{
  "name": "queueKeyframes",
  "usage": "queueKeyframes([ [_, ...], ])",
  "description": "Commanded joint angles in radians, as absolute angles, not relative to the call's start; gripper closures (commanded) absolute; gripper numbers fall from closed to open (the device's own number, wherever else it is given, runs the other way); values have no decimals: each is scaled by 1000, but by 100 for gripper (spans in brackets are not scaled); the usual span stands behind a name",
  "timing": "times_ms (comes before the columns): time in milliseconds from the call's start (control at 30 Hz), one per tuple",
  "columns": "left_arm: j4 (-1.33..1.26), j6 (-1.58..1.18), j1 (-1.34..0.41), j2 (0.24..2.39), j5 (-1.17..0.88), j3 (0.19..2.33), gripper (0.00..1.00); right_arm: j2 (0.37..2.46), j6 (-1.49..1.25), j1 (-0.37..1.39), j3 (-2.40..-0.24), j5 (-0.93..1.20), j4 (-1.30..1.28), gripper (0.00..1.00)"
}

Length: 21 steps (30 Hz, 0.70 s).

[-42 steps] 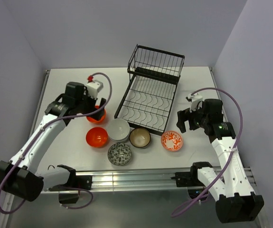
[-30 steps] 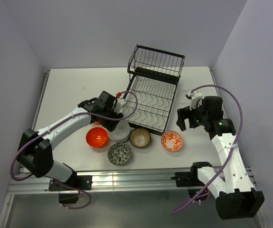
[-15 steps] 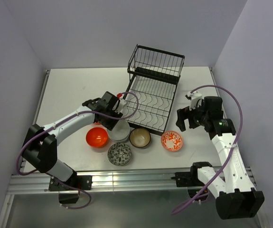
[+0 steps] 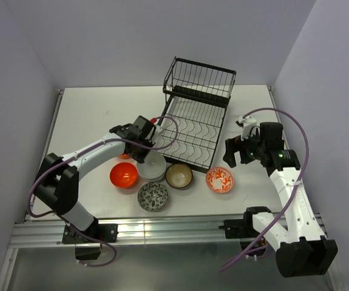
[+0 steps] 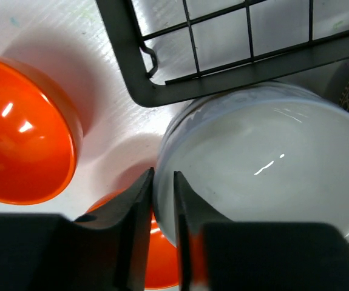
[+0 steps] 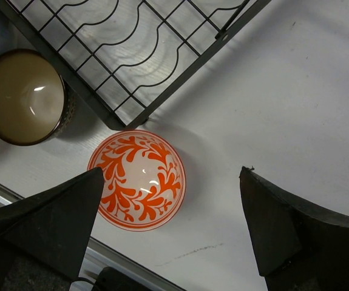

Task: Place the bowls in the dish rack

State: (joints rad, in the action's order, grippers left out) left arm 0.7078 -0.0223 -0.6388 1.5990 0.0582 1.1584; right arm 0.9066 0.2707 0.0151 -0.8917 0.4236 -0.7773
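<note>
The white bowl point(image 4: 153, 168) point(image 5: 265, 170) sits just in front of the black wire dish rack point(image 4: 193, 118) point(image 5: 162, 88). My left gripper point(image 4: 144, 159) point(image 5: 163, 182) is shut on its left rim, one finger inside and one outside. Two orange-red bowls lie beside it: one point(image 4: 124, 174) point(image 5: 22, 130) in plain sight, the other point(image 5: 110, 203) mostly under my fingers. The brown bowl point(image 4: 178, 176) point(image 6: 22, 97), grey-patterned bowl point(image 4: 153, 196) and orange-and-white bowl point(image 4: 220, 180) point(image 6: 137, 180) rest along the rack's front. My right gripper point(image 4: 238, 154) point(image 6: 171, 182) hangs wide open above the orange-and-white bowl.
The rack's front corner point(image 5: 144, 97) is almost touching the white bowl. The table's near metal rail point(image 4: 174, 227) runs in front of the bowls. Walls close in on the left, back and right.
My left arm swung from the far orange-red bowl over to the white bowl, and its jaws narrowed onto the rim. The right arm barely shifted.
</note>
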Motion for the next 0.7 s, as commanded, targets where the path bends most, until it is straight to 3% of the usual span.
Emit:
queueKeyframes([
  [0, 699, -45, -644, 1585, 64, 1201, 77, 900, 256, 12, -936, 443, -764, 0],
  [133, 721, -49, -643, 1559, 63, 1222, 85, 903, 255, 12, -939, 463, -765, 0],
  [233, 742, -49, -643, 1543, 48, 1241, 100, 910, 255, 12, -945, 482, -769, 0],
  [667, 732, -78, -643, 1416, -20, 1325, 100, 950, 181, 23, -982, 702, -747, 0],
])
